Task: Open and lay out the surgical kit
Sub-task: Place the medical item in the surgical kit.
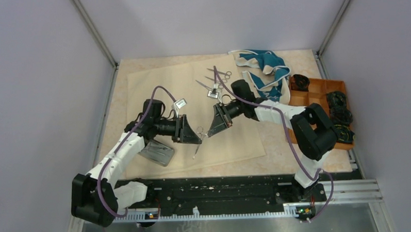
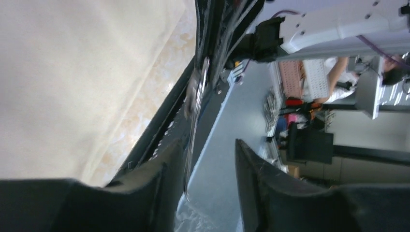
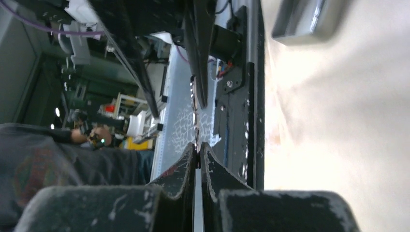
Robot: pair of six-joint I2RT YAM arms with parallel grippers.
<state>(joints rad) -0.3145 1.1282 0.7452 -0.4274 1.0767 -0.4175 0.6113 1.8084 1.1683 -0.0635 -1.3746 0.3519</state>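
Right gripper (image 3: 198,145) pinched tight on a thin ring-handled instrument (image 1: 196,148), which hangs between the two arms over the spread beige cloth wrap (image 1: 156,89). Left gripper (image 2: 209,145) partly open, the instrument's shaft close along one finger, contact unclear. Steel tray (image 1: 157,151) lies on the wrap beside the left arm

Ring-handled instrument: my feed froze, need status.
Right gripper shut on ring-handled instrument, over the cloth wrap. Left gripper open beside it. Steel tray at wrap's near-left corner; other instruments far side, nothing blocking.
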